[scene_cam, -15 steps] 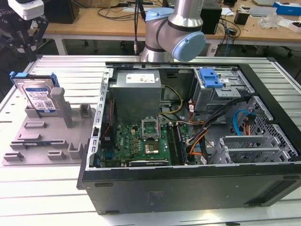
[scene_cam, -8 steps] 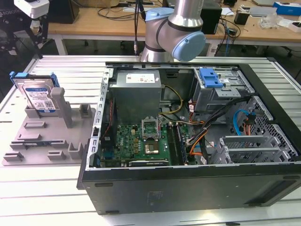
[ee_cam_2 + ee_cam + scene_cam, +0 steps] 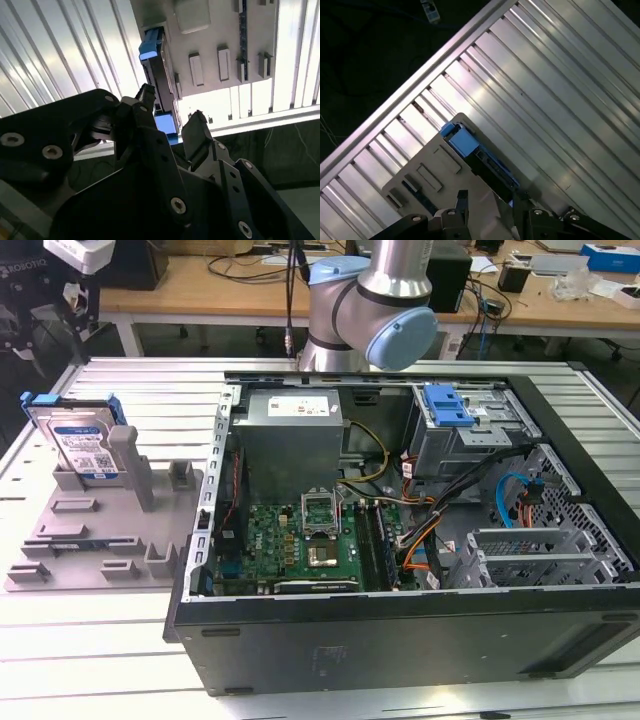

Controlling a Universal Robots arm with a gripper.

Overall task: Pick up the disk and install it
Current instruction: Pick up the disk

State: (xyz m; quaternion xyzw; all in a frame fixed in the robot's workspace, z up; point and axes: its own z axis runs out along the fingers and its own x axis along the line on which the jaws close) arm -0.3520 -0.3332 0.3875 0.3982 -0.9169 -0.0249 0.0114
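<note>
**Open claw hangs over the disk, which sits in its holder**

In the exterior view the disk (image 3: 82, 445) is at about nine o'clock. It stands on one long edge in a slot of a grey holder (image 3: 110, 540) on the slatted table (image 3: 100, 650). Its label faces the camera and its blue carrier frame shows at the upper corners. It has not been lifted.

At three o'clock from the holder lies the open computer case (image 3: 400, 540), with its motherboard exposed. Toward one o'clock inside the case is a metal drive cage with a blue latch (image 3: 447, 405). The arm (image 3: 375, 300) rises at twelve o'clock, behind the case.

In both wrist views the claw (image 3: 171, 106) (image 3: 491, 196) is spread wide with nothing between its fingers. The disk (image 3: 161, 75) (image 3: 485, 160) shows beyond the gap, clear of both fingers.

The disk appears to lie straight ahead of the claw along its line of reach. Its thin upper edge faces the claw. The long axis runs away from the gap toward the far blue end of the frame. One finger stands to each side of that edge, so I judge that the line between the fingertips crosses the long axis rather than following it. The gap seems to sit nearer one end of the disk than its middle, though the angle of the views makes that uncertain.
</note>
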